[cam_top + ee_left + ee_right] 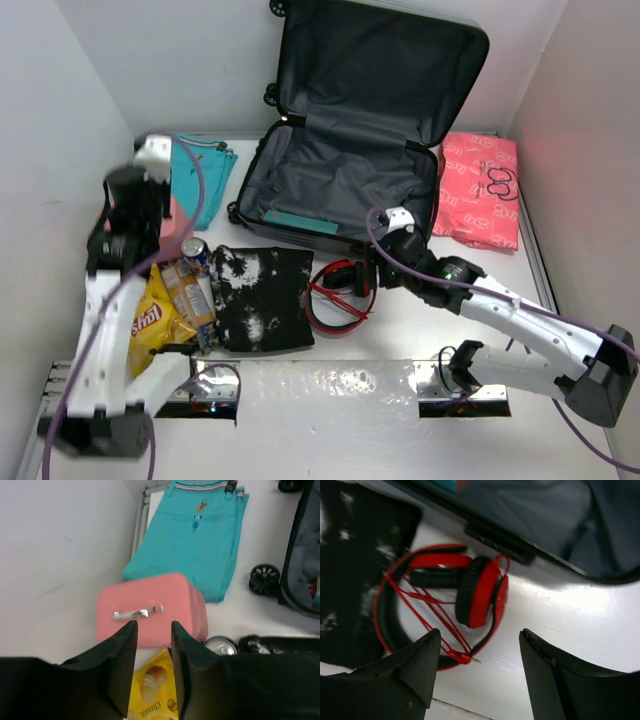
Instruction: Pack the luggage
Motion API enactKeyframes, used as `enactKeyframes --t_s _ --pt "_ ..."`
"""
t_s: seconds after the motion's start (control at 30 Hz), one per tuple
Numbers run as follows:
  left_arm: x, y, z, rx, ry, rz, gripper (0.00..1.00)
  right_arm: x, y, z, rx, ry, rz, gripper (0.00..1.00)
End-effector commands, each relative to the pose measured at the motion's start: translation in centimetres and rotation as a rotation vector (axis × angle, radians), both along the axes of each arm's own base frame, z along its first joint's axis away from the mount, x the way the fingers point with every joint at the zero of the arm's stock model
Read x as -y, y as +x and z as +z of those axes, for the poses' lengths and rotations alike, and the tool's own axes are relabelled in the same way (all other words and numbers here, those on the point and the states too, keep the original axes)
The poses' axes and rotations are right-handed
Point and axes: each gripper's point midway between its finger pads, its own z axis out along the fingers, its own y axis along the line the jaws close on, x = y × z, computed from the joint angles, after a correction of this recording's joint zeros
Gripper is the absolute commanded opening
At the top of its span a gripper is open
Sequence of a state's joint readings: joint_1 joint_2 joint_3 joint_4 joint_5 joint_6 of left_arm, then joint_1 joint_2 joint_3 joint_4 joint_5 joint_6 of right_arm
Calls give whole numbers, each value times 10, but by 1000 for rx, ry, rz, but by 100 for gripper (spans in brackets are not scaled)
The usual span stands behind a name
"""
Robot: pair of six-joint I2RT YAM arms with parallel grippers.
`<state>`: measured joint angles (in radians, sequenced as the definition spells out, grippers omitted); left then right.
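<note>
While your right gripper (480, 635) hangs with its jaws spread wide and empty over the red headphones (477, 592), your left gripper (153, 627) is drawn to a narrow gap. It holds nothing, and its tips are high above the table, well clear of the pink pouch (150, 605).

Beyond the pouch lies a folded teal garment (195, 540). Below your left fingers sit a yellow chips bag (152, 690) and a drinks can (221, 646), with a black-and-white shirt (262, 295) just beside them. The headphones rest on the table (400, 330), cord looped loosely over the band, just beside the near rim of the luggage (350, 180). The case lies open at the far middle, its lid raised against the back wall. A pink packet (478, 190) waits to its right.

Packing looks barely begun, with nearly everything outside the case, and the step in hand appears to be picking up the headphones. You would need to lower your right jaws astride the band or an earcup and close without snagging the cord. Then lift clear of the rim before carrying them in.
</note>
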<state>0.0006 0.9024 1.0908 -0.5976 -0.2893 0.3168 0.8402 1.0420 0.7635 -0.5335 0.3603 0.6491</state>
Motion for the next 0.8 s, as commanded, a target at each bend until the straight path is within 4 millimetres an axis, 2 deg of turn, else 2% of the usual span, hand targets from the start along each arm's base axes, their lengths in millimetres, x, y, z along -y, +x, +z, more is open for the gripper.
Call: enactKeyframes --t_s 0.0,0.03,0.07,0.1,0.17,0.2,0.27,0.3,0.33,0.4,0.5,0.6,0.7,0.77 --pt "-11 17 37 -105 84 -73 32 -19 7 30 51 15 113 65" --pt "5 11 27 -214 94 -225 43 -24 7 33 56 24 143 66" --pt "3 10 29 -275 168 -288 46 -29 7 35 59 31 174 67" --pt "-9 18 37 -334 324 -352 51 -36 3 36 59 38 239 68" --pt "-25 8 22 -514 484 -481 53 -45 4 38 77 53 292 72" --pt "-46 10 18 -606 606 -565 56 -50 0 35 75 51 348 73" --pt "-61 10 10 -686 631 -639 58 -56 -1 34 76 55 395 75" --pt "-67 28 10 -711 623 -656 60 -58 -3 31 67 52 423 75" --pt "-69 27 4 -768 597 -681 60 -60 -3 31 70 56 432 75" --pt "-80 45 -14 -834 572 -671 60 -63 -4 30 71 62 455 76" --pt "-93 38 -40 -971 612 -710 61 -67 -7 33 84 73 499 76" --pt "-98 44 -50 -956 618 -697 62 -66 -7 35 100 61 513 77" --pt "-104 66 -53 -877 611 -636 62 -70 -8 39 104 61 549 78" --pt "-111 71 -61 -866 593 -613 62 -73 -9 40 85 61 563 78"
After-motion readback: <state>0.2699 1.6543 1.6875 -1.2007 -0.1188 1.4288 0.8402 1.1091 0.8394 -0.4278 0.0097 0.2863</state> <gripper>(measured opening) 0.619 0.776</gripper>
